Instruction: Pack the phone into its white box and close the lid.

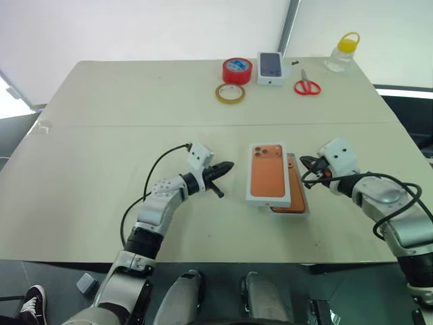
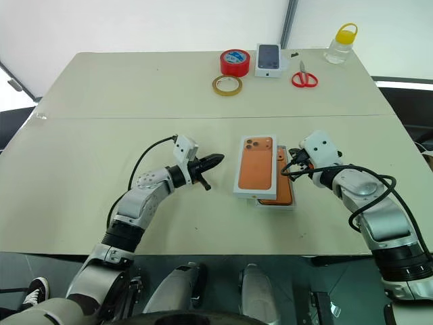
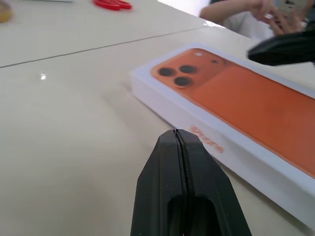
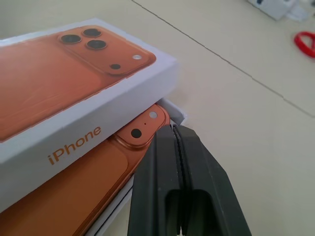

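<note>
The orange phone (image 4: pixel 93 182) lies in the shallow white box (image 4: pixel 175 112) at the table's middle right. The lid (image 1: pixel 268 174), white with an orange phone pictured on top, rests askew over it, covering the phone's left part and leaving its right strip (image 1: pixel 298 193) bare. My right gripper (image 1: pixel 306 162) is shut on nothing, its tips (image 4: pixel 175 132) right by the phone's lens corner. Left of the lid and apart from it, my left gripper (image 1: pixel 226 166) points at it, shut and empty (image 3: pixel 176 133).
At the table's far edge stand a red tape roll (image 1: pixel 237 70), a tan tape ring (image 1: pixel 230 93), a small white box with a dark phone pictured (image 1: pixel 270 68), red scissors (image 1: pixel 306 85) and a yellow-capped bottle (image 1: pixel 344 51). A person's hands (image 3: pixel 246 10) show beyond the table.
</note>
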Tool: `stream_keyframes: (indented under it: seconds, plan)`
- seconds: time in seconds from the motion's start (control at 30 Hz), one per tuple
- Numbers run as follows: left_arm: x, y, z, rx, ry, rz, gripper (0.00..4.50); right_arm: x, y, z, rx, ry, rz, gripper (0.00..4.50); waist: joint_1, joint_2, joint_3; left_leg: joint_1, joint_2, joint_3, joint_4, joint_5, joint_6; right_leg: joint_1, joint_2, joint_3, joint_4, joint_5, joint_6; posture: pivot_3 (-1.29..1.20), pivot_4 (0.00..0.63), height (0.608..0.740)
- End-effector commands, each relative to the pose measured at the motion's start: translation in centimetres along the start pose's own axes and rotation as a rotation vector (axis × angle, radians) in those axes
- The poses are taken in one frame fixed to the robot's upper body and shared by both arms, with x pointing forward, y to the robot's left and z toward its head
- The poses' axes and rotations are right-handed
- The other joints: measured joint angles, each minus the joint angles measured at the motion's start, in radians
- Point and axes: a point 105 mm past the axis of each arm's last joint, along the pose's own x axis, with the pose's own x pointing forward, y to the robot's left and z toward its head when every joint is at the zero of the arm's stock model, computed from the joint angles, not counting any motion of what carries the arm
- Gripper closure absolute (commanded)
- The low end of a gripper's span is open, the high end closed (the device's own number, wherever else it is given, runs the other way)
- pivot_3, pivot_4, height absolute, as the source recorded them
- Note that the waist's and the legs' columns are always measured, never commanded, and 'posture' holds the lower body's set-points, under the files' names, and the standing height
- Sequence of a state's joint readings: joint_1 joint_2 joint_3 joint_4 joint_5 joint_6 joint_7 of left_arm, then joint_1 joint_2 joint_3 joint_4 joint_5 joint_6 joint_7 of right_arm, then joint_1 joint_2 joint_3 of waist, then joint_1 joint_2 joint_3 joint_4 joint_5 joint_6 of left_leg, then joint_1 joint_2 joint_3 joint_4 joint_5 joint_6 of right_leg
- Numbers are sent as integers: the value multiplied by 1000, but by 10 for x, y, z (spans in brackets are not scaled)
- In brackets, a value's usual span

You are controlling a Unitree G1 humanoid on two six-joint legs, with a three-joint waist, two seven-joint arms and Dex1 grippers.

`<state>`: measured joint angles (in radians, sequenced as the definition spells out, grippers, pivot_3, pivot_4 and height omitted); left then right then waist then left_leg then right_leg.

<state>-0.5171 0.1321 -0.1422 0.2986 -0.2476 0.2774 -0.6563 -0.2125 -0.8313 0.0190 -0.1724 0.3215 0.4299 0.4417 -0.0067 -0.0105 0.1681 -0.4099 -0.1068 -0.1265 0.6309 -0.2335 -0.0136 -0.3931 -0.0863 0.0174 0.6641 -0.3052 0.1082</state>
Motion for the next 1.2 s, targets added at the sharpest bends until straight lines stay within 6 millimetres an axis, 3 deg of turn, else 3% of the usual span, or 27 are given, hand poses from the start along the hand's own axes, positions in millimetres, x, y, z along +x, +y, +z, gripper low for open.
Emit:
stream_keyframes:
  seconds: [0.03,0.2,0.5,0.6,1.2]
  plan:
    - [8,-2,0,3,15,0,4500,-2,2,10,-65,-38,6,4477,0,0,0,0,0,0,0,0,0,0,0,0,0,0,0,0,150,740]
    - [26,-20,-14,-45,71,-68,4500,-3,6,12,-61,-48,29,4477,2,0,0,0,0,0,0,0,0,0,0,0,0,0,0,0,150,740]
    - [39,-35,-16,-42,84,-119,4500,-2,10,9,-86,-40,39,4477,19,0,0,0,-1,0,0,1,-2,1,-1,0,0,0,0,0,150,740]
    - [42,-49,-16,-23,84,-184,4500,-2,10,9,-94,-41,41,4477,19,0,0,0,-1,0,0,1,-2,1,-1,0,0,0,0,0,150,740]
    - [55,-77,12,-37,16,-302,4500,-17,0,-4,-112,2,6,4477,19,0,0,0,-1,0,0,1,-2,1,-1,0,0,0,0,0,150,740]
